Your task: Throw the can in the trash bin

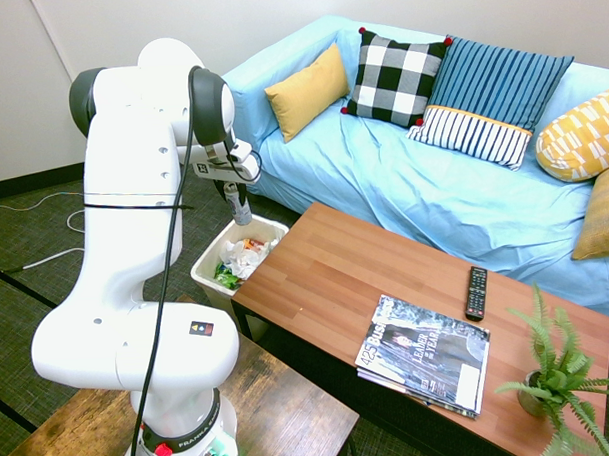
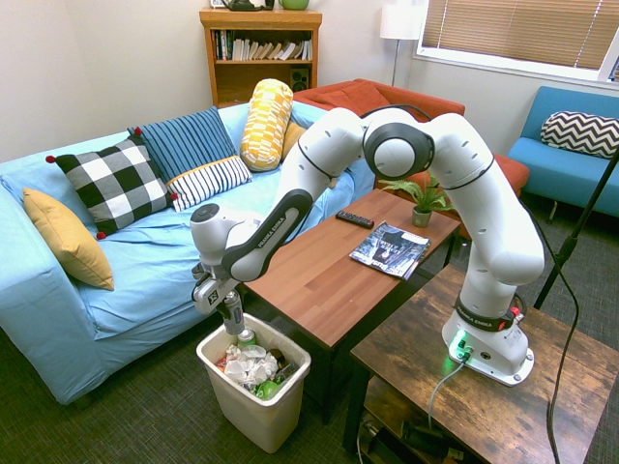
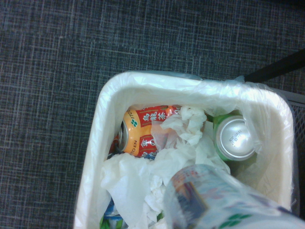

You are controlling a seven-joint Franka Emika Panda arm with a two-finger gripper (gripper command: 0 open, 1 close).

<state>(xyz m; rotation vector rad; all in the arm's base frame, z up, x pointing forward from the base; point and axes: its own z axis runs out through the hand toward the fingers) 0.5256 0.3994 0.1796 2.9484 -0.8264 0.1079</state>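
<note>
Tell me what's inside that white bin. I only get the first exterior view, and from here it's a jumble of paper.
Observer: The wrist view looks straight down into the trash bin. An orange ITO EN can lies on its side among crumpled white tissue.
Visitor: Any other cans in there?
Observer: Yes, a green can stands upright in one corner, silver top up.
Visitor: And the one the arm carries?
Observer: In the second exterior view the tool grips the can just above the rubbish, not yet released.
</note>
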